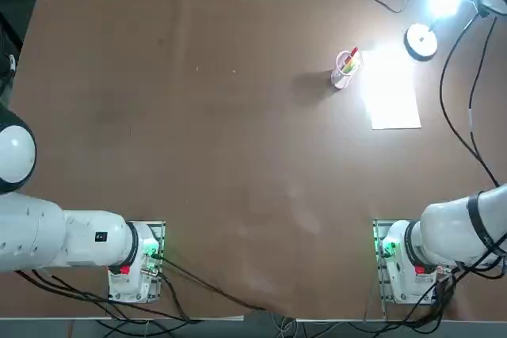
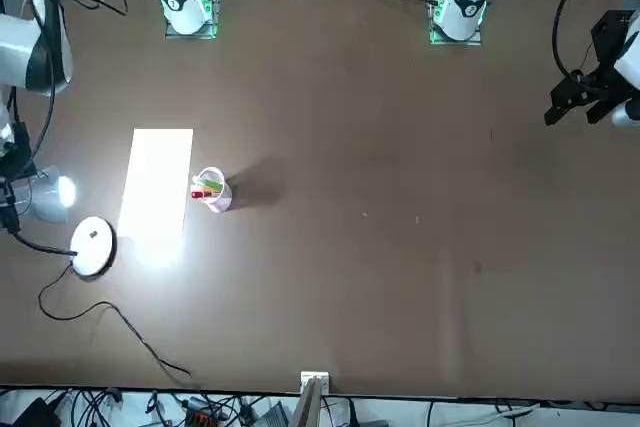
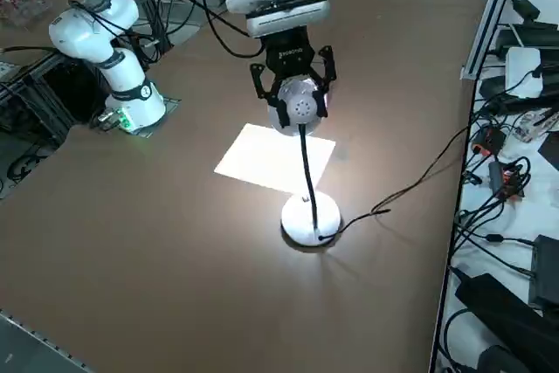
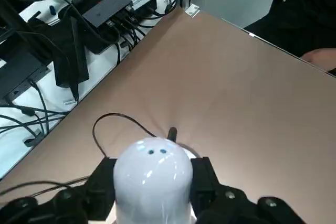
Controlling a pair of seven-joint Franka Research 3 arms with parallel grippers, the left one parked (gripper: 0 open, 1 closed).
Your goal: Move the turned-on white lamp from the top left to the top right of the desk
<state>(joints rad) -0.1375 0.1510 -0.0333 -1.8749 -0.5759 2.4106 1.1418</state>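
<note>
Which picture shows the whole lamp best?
The right side view: the lamp shows base, neck and head, with the right end effector around the head. The top view washes its head out in glare; the wrist view shows only its head.

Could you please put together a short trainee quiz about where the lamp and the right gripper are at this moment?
1. True or false: in the top view, the lamp stands in the left half of the desk.
2. Which part of the lamp sits between the fingers of the right gripper? A: the round base. B: the glowing head. C: the black cord.
3. Which flat white thing lies on the desk beside the cup of pens, lit by the lamp?

Key: 1 false, it stands at the far right corner. 2 B. 3 the paper sheet.
</note>
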